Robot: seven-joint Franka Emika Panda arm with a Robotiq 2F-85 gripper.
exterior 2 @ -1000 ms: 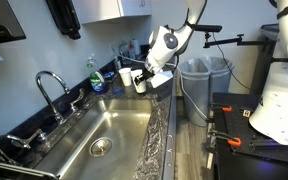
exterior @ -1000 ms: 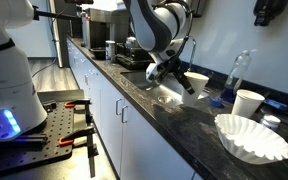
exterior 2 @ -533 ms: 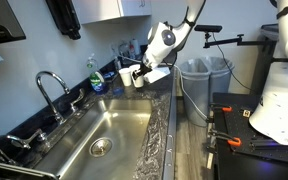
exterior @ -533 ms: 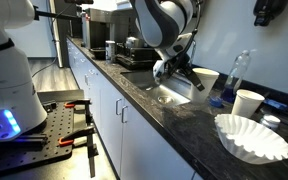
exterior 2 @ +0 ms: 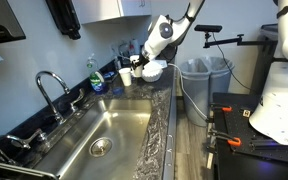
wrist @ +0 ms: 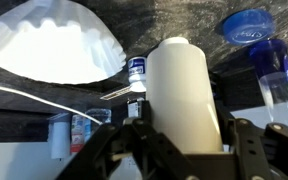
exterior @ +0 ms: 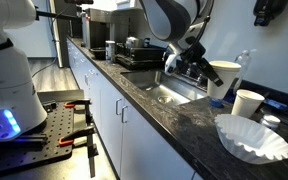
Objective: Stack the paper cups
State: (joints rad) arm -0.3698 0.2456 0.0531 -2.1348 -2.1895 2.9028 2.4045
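**Cup in grasp, lifted clear of desk; stacking not yet made**

Position. The dark desk (exterior: 184,118) carries a steel sink (exterior: 174,93) at its middle. The arm (exterior: 174,18) reaches over the sink's far end. To the right lie the filters (exterior: 252,138), with the bottle (exterior: 240,68) behind them toward the wall. The jaws are clenched on the held cup (exterior: 225,74), one finger on each side of its body as the wrist view shows. That cup hangs about upright in the air, off the desk. The standing cup (exterior: 248,103) is upright, mouth up, just right of and below the held one, close beside the filters.

Step in hand, as judged: carry across and nest. The held cup should be kept upright, base down, and centred over the standing cup's mouth before descent. Lower straight. A tilted entry would likely catch the rim and tip the empty cup. Release only once seated. Keep the path clear of the bottle and filters.

Materials.
- Desk: polished speckled stone, hard and slick; a cup may slide on it.
- Filters: thin ruffled white paper, wide and shallow.
- Bottle: clear plastic, blue liquid inside.
- Cups: plain white paper, tapered; light and easily crushed, so a gentle grip is advised.
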